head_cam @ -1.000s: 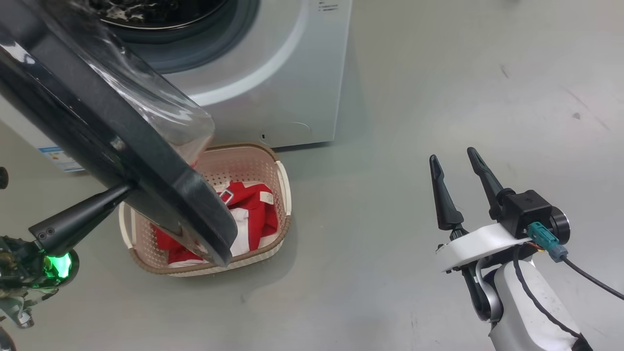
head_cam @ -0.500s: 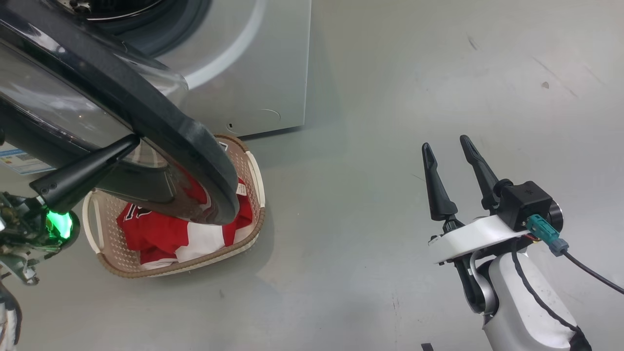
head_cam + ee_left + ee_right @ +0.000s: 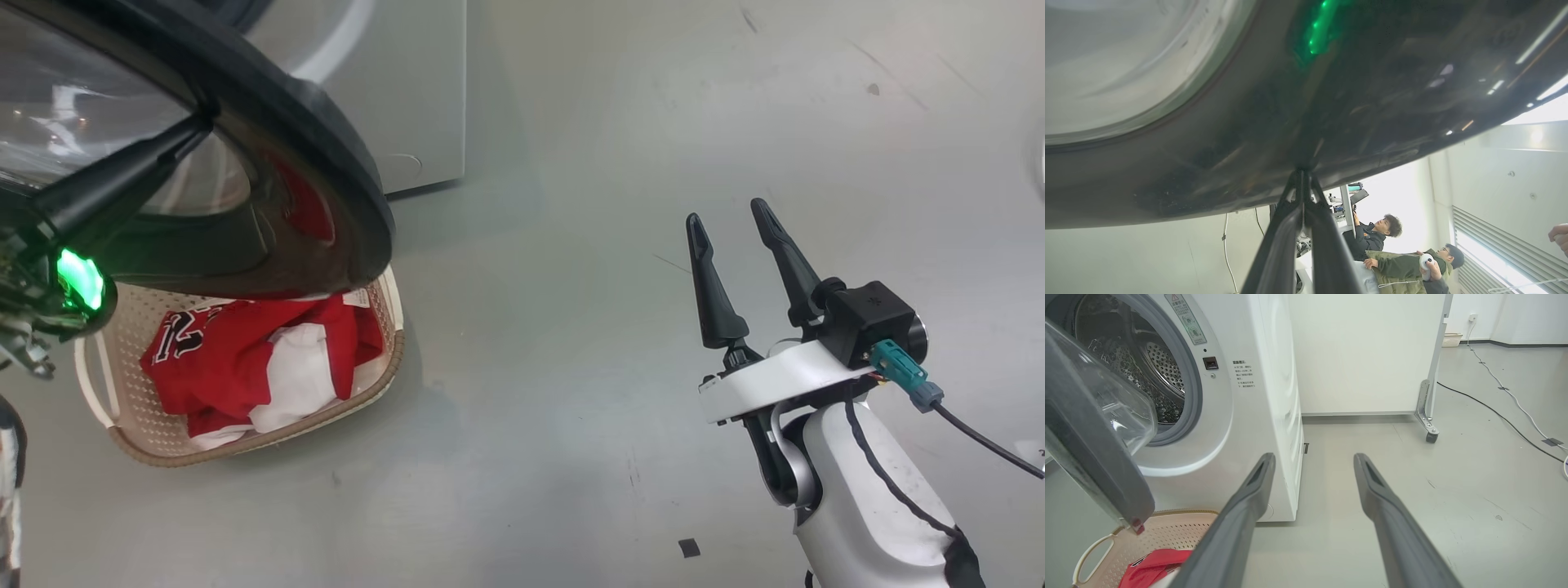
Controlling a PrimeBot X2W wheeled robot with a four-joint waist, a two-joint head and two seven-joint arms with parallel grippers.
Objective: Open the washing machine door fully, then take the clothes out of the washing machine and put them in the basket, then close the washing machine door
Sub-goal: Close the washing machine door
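Moved: washing machine door (image 3: 339, 175) is swinging closer to washing machine (image 3: 408, 98) than earlier.
Left gripper (image 3: 196, 129): pinched together, tip pressing against door's black rim.
Right gripper (image 3: 727, 214): hanging wide, holding nothing.
Clothes (image 3: 237, 359): lying in basket (image 3: 245, 443), partly beneath door.

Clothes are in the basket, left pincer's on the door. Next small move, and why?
Probably press the left pincer forward to swing the washing machine door toward the washing machine: its shut tips touch the glossy black rim, the door stands partly open, and the clothes lie in the basket.
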